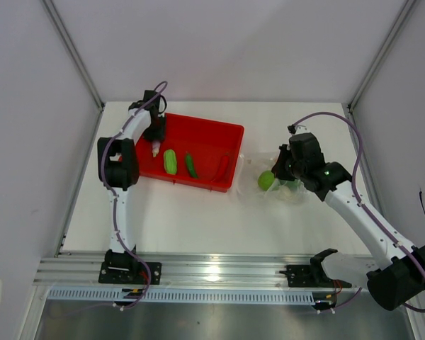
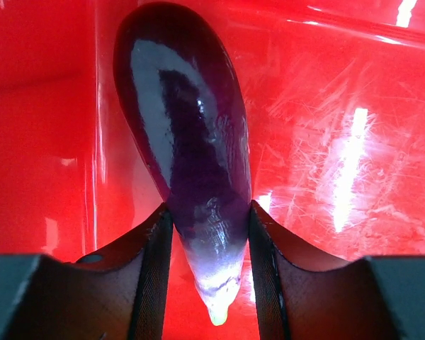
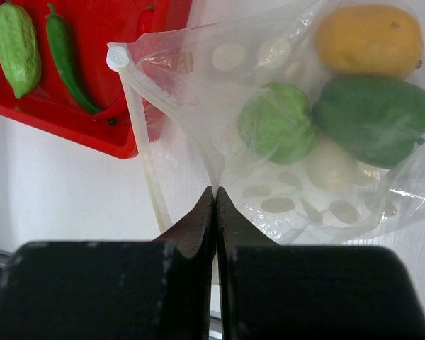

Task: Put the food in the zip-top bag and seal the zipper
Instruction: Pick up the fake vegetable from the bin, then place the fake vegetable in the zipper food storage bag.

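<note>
My left gripper (image 1: 156,136) is shut on the purple eggplant (image 2: 184,120), pinching its pale narrow end just above the floor of the red tray (image 1: 212,134), at the tray's left end. My right gripper (image 3: 214,191) is shut on the upper edge of the zip-top bag (image 3: 269,85) at the zipper (image 3: 145,120), holding the mouth open towards the tray. Inside the bag lie a yellow lemon (image 3: 368,39), a green bell pepper (image 3: 372,120), a light green vegetable (image 3: 276,124) and a white ball (image 3: 333,163). The bag (image 1: 287,188) lies right of the tray.
In the tray lie a bumpy light green vegetable (image 1: 171,161), a slim dark green one (image 1: 191,165) and a red chili (image 1: 224,166). White walls and frame posts enclose the table. A metal rail runs along the near edge.
</note>
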